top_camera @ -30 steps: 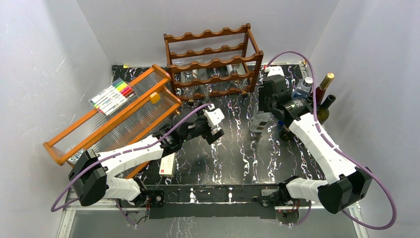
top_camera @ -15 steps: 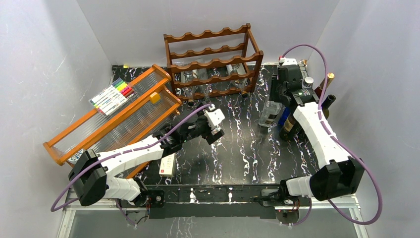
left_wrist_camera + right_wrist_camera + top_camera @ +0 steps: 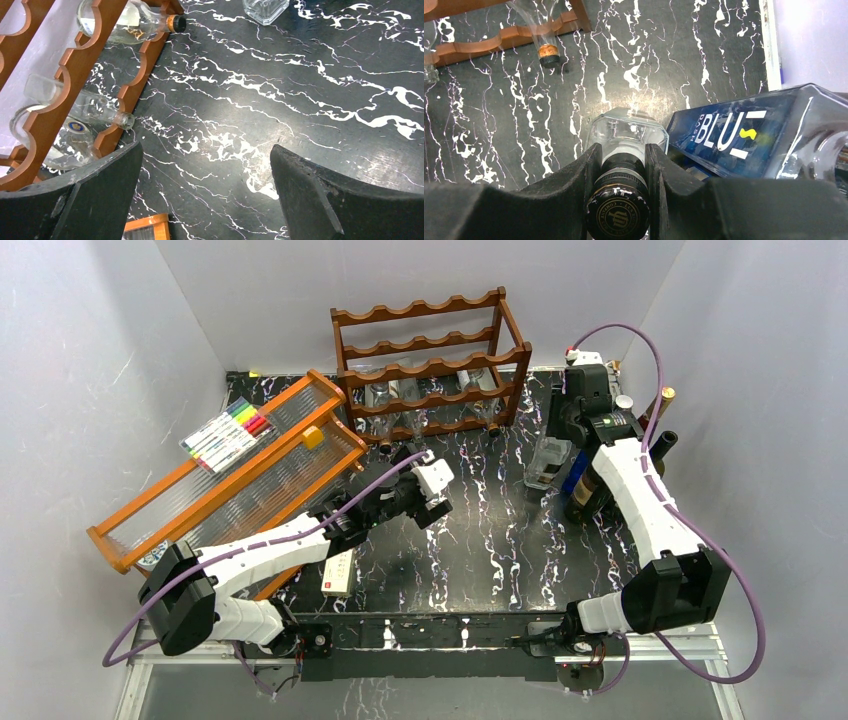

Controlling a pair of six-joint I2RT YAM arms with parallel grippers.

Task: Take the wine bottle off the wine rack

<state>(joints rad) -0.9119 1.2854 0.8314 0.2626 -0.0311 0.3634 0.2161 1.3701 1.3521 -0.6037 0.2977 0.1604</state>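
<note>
The dark reddish-brown wine rack (image 3: pixel 430 365) stands at the back centre with clear bottles (image 3: pixel 383 400) lying in its lower tiers. My right gripper (image 3: pixel 623 150) is shut on the black-capped neck of a clear square wine bottle (image 3: pixel 626 131). That bottle (image 3: pixel 548 462) is held upright, off the rack and to its right. My left gripper (image 3: pixel 206 155) is open over bare table in front of the rack (image 3: pixel 75 65). Two racked bottles (image 3: pixel 135 22) point their necks toward it.
A blue labelled bottle (image 3: pixel 744 132) sits right beside the held bottle, and dark bottles (image 3: pixel 655 440) stand by the right wall. An orange-framed ribbed tray (image 3: pixel 230 470) with markers (image 3: pixel 228 432) fills the left. A small white box (image 3: pixel 338 573) lies near the left arm.
My right arm has carried the clear bottle rightward and back, up against the blue bottle. The left arm has not moved.
</note>
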